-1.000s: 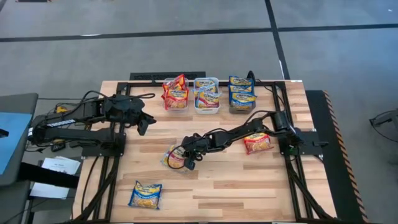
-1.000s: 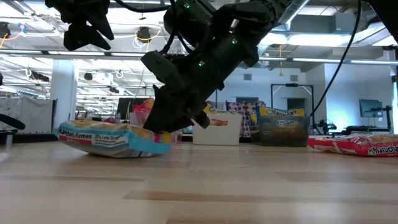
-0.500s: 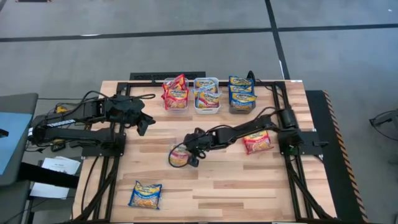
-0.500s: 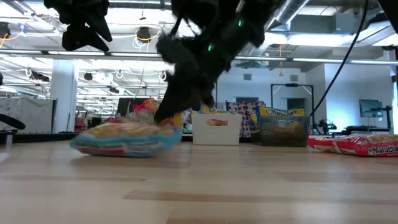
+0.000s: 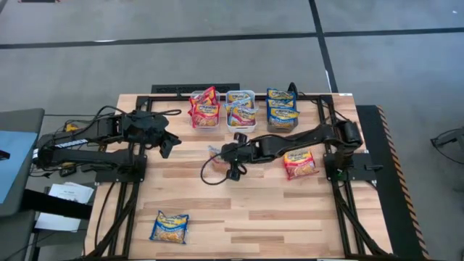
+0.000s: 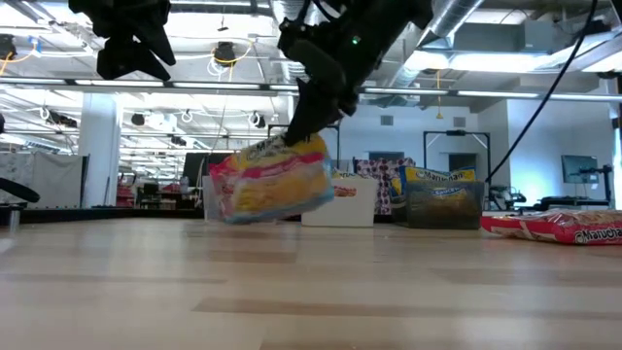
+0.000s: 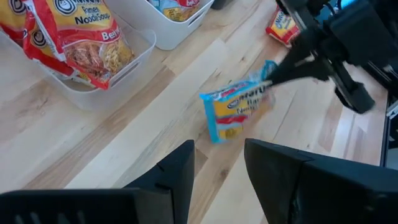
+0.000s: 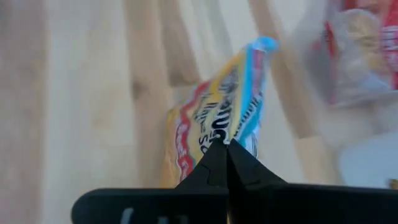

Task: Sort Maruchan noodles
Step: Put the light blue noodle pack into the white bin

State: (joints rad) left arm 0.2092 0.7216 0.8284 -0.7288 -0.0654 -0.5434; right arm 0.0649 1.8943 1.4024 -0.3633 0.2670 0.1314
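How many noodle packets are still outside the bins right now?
3: one hanging from the right gripper, the light blue packet, off the table; a red packet lying right of centre; a blue packet near the front left corner. None seem hidden.

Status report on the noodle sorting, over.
Right gripper shut on light blue ramen packet, lifted clear of table. Left gripper open, waiting at its side. White bin ahead, nothing in the way.

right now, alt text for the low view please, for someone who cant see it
The right gripper comes down from above, shut on a light blue ramen packet that hangs clear of the wooden table. Behind it stand bins of packets; a red packet lies at far right.
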